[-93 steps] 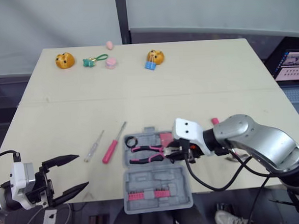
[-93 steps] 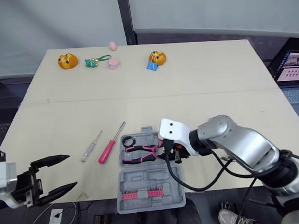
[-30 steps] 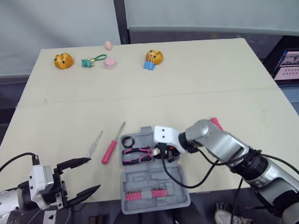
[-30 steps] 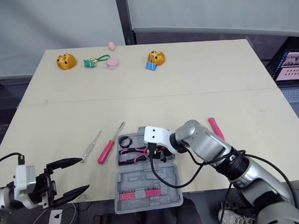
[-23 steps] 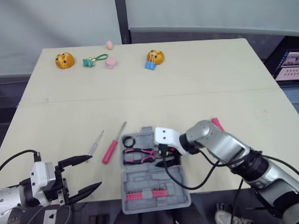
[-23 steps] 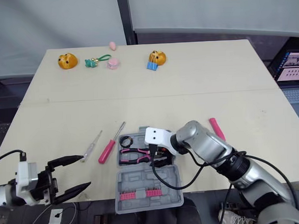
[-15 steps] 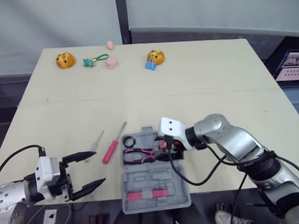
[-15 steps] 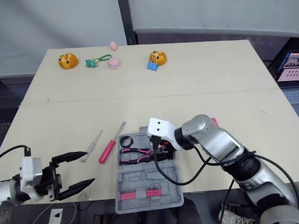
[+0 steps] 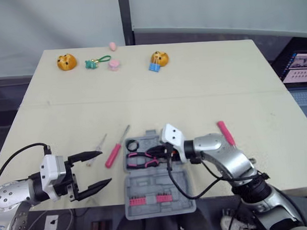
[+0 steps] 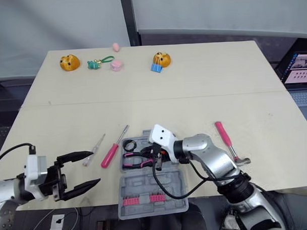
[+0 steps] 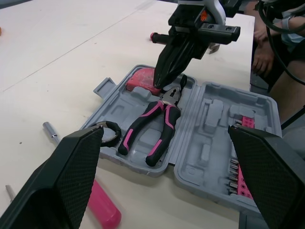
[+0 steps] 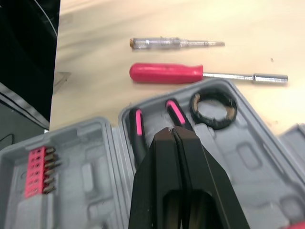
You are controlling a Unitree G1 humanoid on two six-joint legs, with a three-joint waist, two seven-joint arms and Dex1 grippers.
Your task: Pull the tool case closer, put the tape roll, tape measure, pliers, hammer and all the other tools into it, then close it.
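We judge the pliers, lying in the case [image 10: 141, 183], nearest our closed, empty right end effector [image 12: 170, 136].

Head pair high over table [image 9: 192, 78]; wrist views close, perhaps oblique, on tool case [image 11: 217, 143]

Left pincer [image 9: 104, 168] advanced toward clear screwdriver [image 9: 100, 143]; right pincer [image 12: 170, 130] shifted left over pliers [image 9: 140, 158], fingers together.

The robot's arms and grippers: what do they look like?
The left arm and the right arm have rounded silver-grey shells, a white wrist block and a black cable. The left gripper and the right gripper each have two black fingers tapering to a point. The right wrist block bears two dark dots.
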